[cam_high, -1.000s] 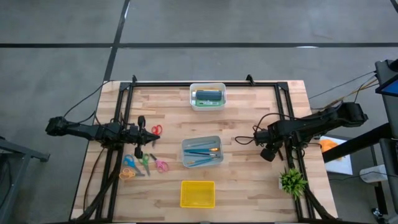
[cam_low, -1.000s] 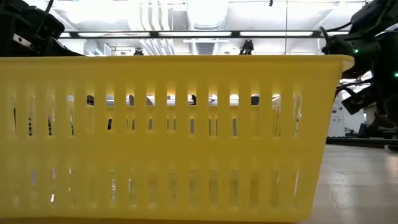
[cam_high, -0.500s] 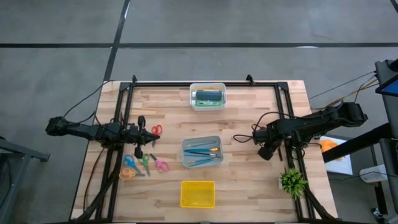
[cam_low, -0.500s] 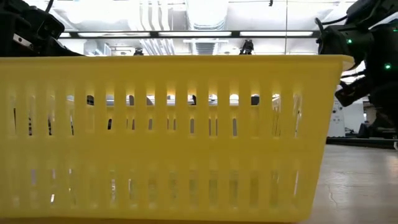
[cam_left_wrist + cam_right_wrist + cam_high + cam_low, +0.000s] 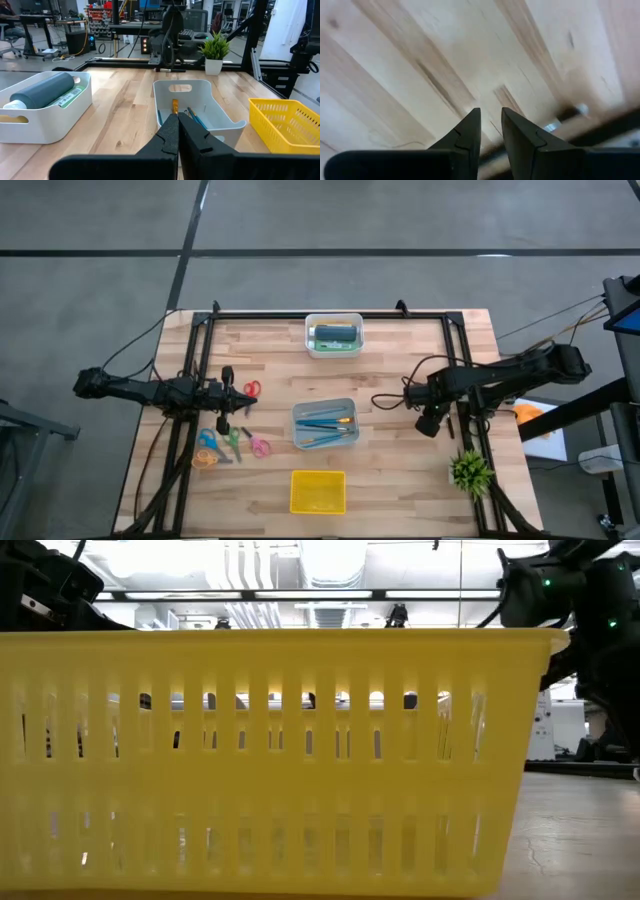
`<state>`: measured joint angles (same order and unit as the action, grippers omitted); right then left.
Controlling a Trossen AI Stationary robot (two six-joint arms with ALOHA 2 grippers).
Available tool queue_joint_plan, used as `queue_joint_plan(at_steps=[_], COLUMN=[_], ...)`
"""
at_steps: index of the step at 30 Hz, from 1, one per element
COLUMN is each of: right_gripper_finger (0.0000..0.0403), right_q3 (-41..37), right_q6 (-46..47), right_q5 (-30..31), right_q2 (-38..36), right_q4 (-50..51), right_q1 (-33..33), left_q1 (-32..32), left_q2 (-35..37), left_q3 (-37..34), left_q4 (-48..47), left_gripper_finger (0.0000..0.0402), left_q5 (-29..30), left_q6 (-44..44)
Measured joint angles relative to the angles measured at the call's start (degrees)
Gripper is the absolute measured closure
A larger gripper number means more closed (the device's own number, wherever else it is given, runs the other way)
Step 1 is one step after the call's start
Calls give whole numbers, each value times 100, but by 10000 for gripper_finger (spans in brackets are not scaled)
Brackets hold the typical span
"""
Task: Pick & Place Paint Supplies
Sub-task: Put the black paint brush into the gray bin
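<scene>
Two arms, brushes already binned

Two bins and a basket are set on the wooden table (image 5: pixel 400 470), and the middle grey bin (image 5: pixel 324 424) is taken as the landmark. Beyond it, at the far edge, a white bin (image 5: pixel 334 335) is seen holding a dark blue tube (image 5: pixel 42 90). Nearer than it sits the yellow basket (image 5: pixel 318 491). Blue-handled and orange-brown brushes (image 5: pixel 325 423) are laid inside the grey bin itself. To its right, well apart, the right gripper (image 5: pixel 490 127) is held over bare wood, its fingers slightly parted and nothing grasped. To its left, the left gripper (image 5: pixel 178 131) is parked, clenched and empty, near the scissors (image 5: pixel 232 444).

If another supply is to be fetched, the right claw is best widened before descent and aligned across a brush handle, so that neighbouring brushes are not dragged.
</scene>
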<state>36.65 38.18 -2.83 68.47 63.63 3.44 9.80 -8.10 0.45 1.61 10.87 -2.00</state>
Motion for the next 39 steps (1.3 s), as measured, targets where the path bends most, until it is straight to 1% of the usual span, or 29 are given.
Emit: queue_joint_plan(at_steps=[6, 10, 13, 16, 21, 25, 28, 33, 39], right_gripper_finger=[329, 336, 352, 368, 390, 394, 394, 394, 394], right_q3=[194, 128, 94, 187, 470, 713, 853, 823, 605], right_q6=[-123, -473, -847, -1338, -1962, -2170, -2191, -2155, -1803], right_q5=[-2, -21, -142, -356, -367, -368, -369, -367, -342], right_q2=[0, 1, 232, 758, 1898, 2699, 3059, 3103, 2726], right_q4=[688, 603, 583, 618, 859, 1170, 1317, 1314, 1263], right_q1=[-341, -529, -682, -843, -942, -940, -940, -936, -936], left_q1=[-1, -2, -2, -1, -2, -2, 0, -2, -1], left_q2=[0, 0, 0, 0, 0, 0, -1, -2, 0], left_q3=[0, 0, 0, -1, 0, 0, 0, -1, -2], left_q4=[2, 0, 2, 0, 2, 0, 1, 0, 0], left_gripper_finger=[401, 401, 401, 401, 401, 401, 401, 401, 401], left_q5=[0, 0, 0, 0, 0, 0, 0, 0, -1], left_q6=[0, 2, 0, 1, 0, 1, 0, 2, 1])
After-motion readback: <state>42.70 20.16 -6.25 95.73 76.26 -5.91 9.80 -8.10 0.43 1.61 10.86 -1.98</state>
